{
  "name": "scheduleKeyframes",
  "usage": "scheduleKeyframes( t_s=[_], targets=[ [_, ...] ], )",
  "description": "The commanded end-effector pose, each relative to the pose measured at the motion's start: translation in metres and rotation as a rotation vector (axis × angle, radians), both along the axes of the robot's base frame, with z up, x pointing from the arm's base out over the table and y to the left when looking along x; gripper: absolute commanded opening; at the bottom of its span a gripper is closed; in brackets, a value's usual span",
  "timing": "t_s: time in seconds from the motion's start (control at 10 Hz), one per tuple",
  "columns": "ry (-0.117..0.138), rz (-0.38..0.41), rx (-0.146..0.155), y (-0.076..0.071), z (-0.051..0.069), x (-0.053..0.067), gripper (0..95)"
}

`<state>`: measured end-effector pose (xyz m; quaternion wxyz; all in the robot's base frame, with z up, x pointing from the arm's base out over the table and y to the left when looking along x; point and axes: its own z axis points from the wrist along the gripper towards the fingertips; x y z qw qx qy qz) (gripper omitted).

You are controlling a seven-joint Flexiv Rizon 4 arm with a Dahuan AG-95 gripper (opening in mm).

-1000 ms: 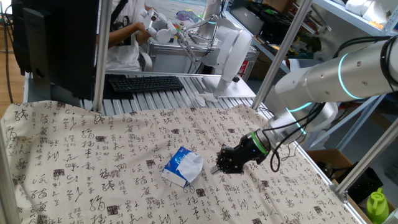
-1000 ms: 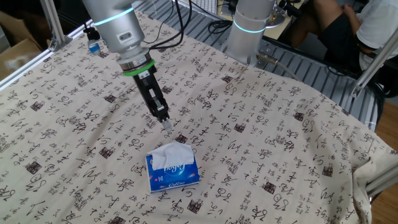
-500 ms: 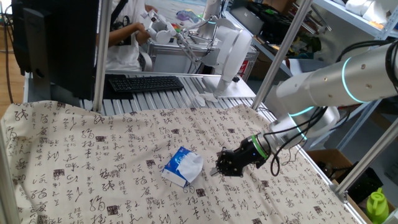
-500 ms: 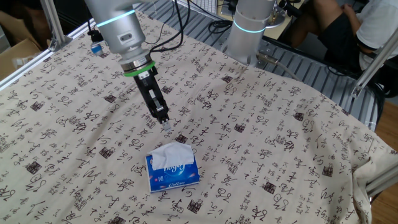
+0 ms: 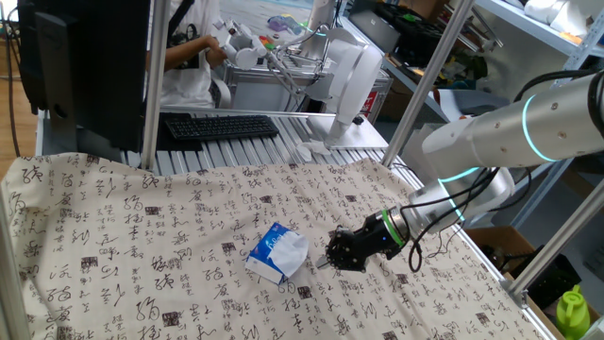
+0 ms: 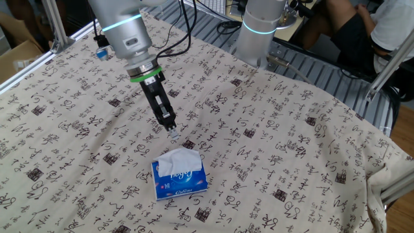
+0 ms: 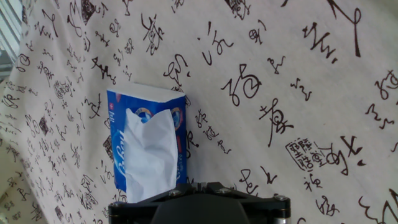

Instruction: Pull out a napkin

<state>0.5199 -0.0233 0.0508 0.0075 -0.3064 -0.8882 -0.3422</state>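
Note:
The napkin is a white sheet that sticks up out of the blue-and-white tissue pack lying on the printed tablecloth. It also shows in one fixed view and in the hand view, where it rises from the pack just ahead of the hand. My gripper hangs low over the cloth, a short way from the pack's napkin end and not touching it. It also shows in one fixed view. Its fingers look closed together and hold nothing.
The cloth with black characters covers most of the table. A keyboard and a second robot's base stand beyond the far edge. A metal post rises at the back left. The table's right edge is close to my arm.
My gripper has crept slightly lower. The pack and napkin have not moved.

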Motion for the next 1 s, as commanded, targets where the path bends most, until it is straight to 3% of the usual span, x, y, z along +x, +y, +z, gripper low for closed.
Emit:
scheduleKeyframes(
  t_s=[0.1, 0.6, 1.0],
  targets=[
    [0.008, -0.007, -0.002, 0.0002, 0.0003, -0.0004, 0.0],
    [0.032, -0.016, 0.016, 0.0001, 0.0007, 0.0006, 0.0],
    [0.039, 0.005, 0.012, 0.0001, 0.0049, 0.0046, 0.0]
  ],
)
